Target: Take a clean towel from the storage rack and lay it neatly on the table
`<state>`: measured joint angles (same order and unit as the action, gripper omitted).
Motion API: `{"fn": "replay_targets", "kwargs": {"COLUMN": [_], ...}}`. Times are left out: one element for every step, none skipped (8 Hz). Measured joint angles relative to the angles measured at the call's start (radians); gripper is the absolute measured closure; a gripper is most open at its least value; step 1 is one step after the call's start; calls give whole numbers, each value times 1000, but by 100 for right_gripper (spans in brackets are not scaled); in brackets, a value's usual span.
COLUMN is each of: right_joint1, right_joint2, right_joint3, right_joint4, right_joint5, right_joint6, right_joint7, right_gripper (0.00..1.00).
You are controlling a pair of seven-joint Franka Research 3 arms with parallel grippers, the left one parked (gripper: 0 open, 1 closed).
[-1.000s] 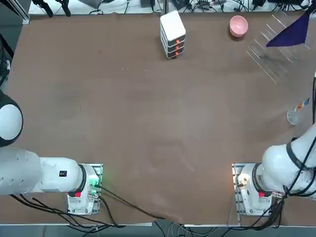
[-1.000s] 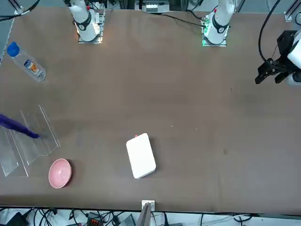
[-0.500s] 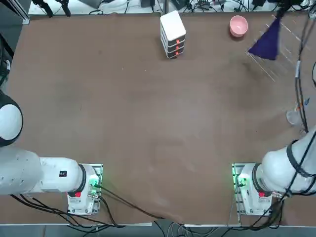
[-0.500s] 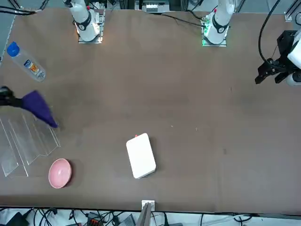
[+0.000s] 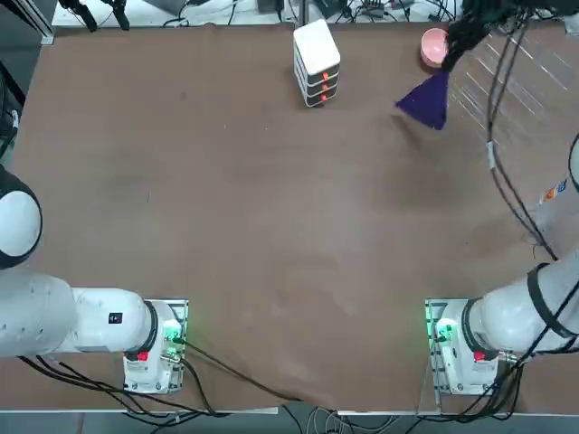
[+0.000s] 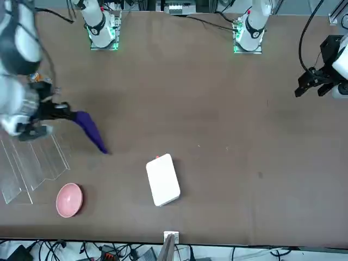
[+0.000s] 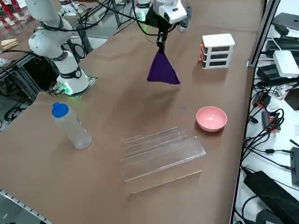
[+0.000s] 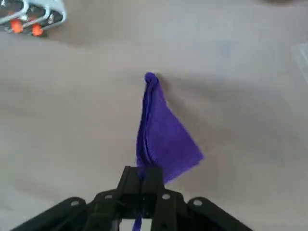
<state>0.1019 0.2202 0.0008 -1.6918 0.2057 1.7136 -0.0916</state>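
Note:
The deep purple towel (image 5: 427, 101) (image 6: 91, 130) (image 7: 162, 69) hangs in a folded, pointed drape above the table (image 5: 271, 208), held by one corner. My right gripper (image 5: 447, 61) (image 6: 67, 113) (image 7: 160, 44) (image 8: 143, 176) is shut on that corner, its fingers pressed together around the cloth. It hovers over the table's far right part, nearer to me than the white box and the pink bowl. The clear storage rack (image 5: 523, 80) (image 6: 33, 159) (image 7: 161, 151) stands at the far right, with no cloth in it.
The pink bowl (image 5: 432, 42) (image 6: 69, 199) (image 7: 211, 118) sits close beside the gripper, next to the rack. A white stacked box with orange marks (image 5: 317, 61) (image 6: 163, 180) (image 7: 217, 50) stands at the far edge. A blue-capped bottle (image 7: 70, 126) stands at the right edge.
My right gripper has carried the towel off the rack and leftward over the table, past the pink bowl. The rack now holds nothing.

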Motion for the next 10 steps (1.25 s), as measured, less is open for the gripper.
{"fn": "replay_targets", "kwargs": {"right_joint1": [52, 104, 155, 188, 189, 169, 127, 76, 25, -23], "right_joint2": [-7, -9, -9, -9, -6, 4, 29, 69, 110, 146], "right_joint3": [0, 0, 0, 0, -4, -20, -31, -38, -41, -42], "right_joint4": [-35, -44, -46, -54, -74, -102, -130, -147, -151, -151], "right_joint5": [10, 16, 17, 21, 23, 22, 22, 19, 2, -39], "right_joint6": [15, 18, 23, 30, 44, 70, 108, 152, 193, 229], "right_joint7": [40, 85, 128, 153, 156, 146, 112, 73, 44, 28], "right_gripper": [98, 98, 98, 98, 98, 98, 98, 98, 98, 98]}}
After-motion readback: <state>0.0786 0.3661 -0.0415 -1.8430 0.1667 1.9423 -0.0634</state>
